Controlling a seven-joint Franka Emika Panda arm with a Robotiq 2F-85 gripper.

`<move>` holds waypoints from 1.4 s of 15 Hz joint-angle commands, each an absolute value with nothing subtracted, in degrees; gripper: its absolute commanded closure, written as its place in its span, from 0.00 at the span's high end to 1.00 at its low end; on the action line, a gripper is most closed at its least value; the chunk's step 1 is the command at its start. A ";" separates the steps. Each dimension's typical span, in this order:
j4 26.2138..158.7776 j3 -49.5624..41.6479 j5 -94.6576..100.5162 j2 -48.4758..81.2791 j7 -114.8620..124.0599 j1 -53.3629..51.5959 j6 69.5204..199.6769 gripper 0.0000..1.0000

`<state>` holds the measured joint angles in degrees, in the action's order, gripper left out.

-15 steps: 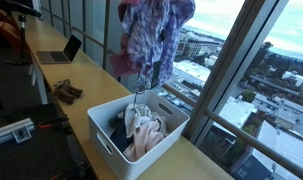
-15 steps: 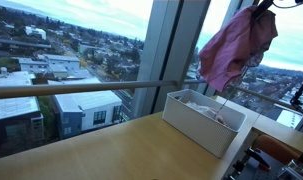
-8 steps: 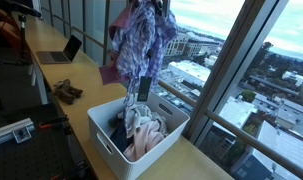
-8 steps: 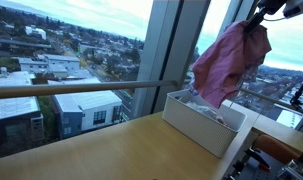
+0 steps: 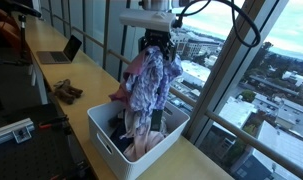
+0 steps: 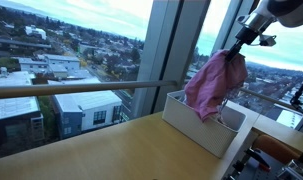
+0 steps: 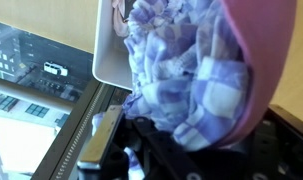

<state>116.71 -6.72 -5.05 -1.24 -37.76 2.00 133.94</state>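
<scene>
Hand (image 5: 156, 44) is clamped on the cloth (image 5: 149, 85) — cloth hangs above the bin (image 5: 103, 133), lower end reaching the clothes (image 5: 146, 140) inside the bin. Cloth not yet released.

A: What sort of place is this?
B: A high-rise office. A laptop (image 5: 63, 50) sits open at the far end of the long wooden counter (image 5: 93, 80), tall windows (image 5: 226, 60) run along the counter, and city rooftops (image 6: 86, 108) lie far below it.
</scene>
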 commanded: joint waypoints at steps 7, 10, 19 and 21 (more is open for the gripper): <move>109.01 -6.30 -4.94 4.08 -40.14 5.74 133.65 0.02; 106.54 -6.43 -5.50 4.13 -41.04 6.80 133.09 0.03; 107.88 -5.47 -7.26 4.41 -42.96 7.07 134.55 0.04; 109.29 -4.84 -7.89 5.13 -43.04 6.86 135.08 0.05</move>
